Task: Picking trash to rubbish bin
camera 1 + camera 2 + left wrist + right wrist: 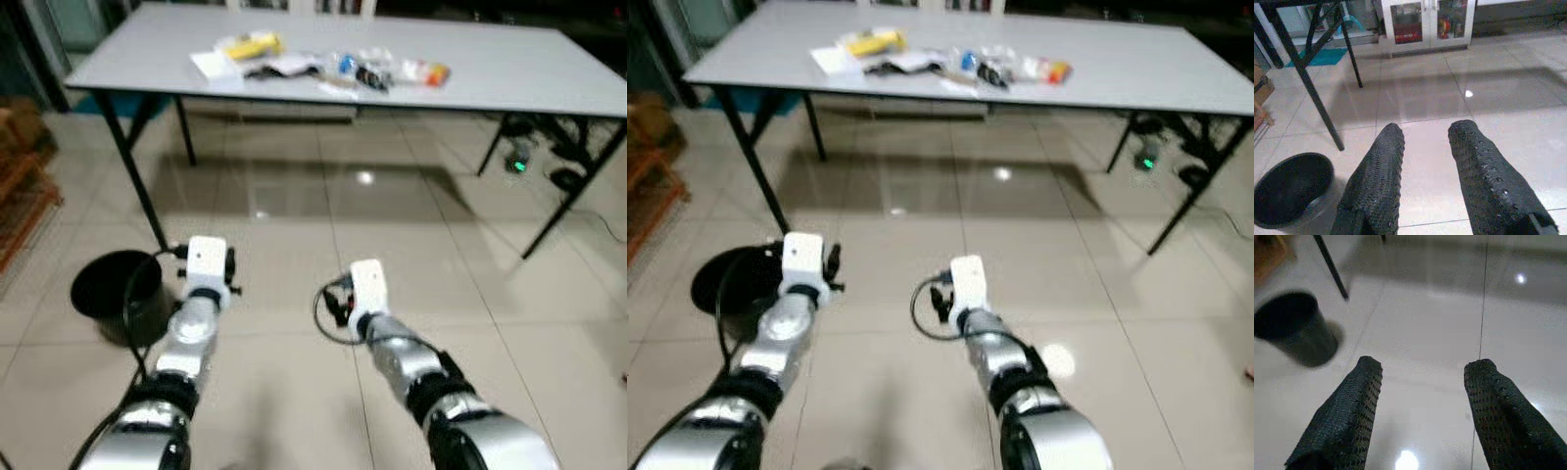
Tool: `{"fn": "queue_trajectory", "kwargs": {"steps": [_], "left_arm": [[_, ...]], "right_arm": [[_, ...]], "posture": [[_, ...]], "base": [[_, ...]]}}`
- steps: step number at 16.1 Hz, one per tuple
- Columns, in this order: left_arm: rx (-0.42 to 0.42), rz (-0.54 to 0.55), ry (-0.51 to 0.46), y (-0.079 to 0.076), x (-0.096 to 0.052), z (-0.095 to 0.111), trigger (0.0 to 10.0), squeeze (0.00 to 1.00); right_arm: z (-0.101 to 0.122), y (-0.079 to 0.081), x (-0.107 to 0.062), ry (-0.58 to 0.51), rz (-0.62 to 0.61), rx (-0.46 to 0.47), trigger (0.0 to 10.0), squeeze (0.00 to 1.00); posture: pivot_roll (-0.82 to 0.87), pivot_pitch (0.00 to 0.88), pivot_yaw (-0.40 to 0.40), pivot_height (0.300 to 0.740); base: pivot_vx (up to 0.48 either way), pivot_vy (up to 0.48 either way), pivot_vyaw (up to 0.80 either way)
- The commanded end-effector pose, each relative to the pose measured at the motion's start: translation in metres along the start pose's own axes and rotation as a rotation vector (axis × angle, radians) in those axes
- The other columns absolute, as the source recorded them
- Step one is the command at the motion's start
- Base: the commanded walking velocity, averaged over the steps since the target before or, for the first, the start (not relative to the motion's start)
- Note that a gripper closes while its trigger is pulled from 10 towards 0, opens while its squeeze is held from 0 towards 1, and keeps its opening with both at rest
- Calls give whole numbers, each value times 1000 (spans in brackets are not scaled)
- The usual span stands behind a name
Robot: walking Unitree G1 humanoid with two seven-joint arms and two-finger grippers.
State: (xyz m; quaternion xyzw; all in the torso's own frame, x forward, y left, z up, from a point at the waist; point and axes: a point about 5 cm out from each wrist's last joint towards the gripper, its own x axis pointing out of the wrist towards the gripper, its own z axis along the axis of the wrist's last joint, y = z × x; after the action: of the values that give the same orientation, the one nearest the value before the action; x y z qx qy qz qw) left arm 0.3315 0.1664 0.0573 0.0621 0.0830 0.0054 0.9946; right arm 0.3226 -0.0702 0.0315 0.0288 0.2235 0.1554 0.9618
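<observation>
Trash [323, 67] is lying on the table [509, 73], well apart from the bin [116, 292] on the floor, while both claws, left [1425, 147] and right [1422, 382], are hanging spread and holding nothing, so walking close comes before grabbing

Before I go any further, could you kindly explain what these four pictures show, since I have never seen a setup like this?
This is a humanoid robot seen by its own cameras. Two pictures come from its head, looking down at its silver arms. The other two come from cameras on each wrist, looking along two black fingers. The left gripper and the right gripper are both open and hold nothing. Ahead stands a grey folding table with a heap of trash on it: wrappers, paper, something yellow, too blurred to name further. A black rubbish bin stands on the tiled floor beside the robot's left arm, near a table leg.
</observation>
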Motion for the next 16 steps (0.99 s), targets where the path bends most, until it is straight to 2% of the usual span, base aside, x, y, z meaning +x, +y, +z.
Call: {"fn": "queue_trajectory", "kwargs": {"steps": [1, 4, 16], "left_arm": [[-30, -42, -11, -14, 0, 4, 10000, 0], [-35, -41, -16, -14, 1, 4, 10000, 0], [-52, -49, -46, -16, 0, 8, 10000, 0]], "right_arm": [[15, -16, 0, -64, -45, 13, 10000, 0], [13, -14, 0, -59, -40, 11, 10000, 0], [14, -15, -1, -66, -49, 24, 10000, 0]], "posture": [[37, 18, -26, 737], [36, 11, -25, 737], [32, 18, -25, 737]], "base": [[446, 0, 0], [442, 0, 0], [0, 0, 0]]}}
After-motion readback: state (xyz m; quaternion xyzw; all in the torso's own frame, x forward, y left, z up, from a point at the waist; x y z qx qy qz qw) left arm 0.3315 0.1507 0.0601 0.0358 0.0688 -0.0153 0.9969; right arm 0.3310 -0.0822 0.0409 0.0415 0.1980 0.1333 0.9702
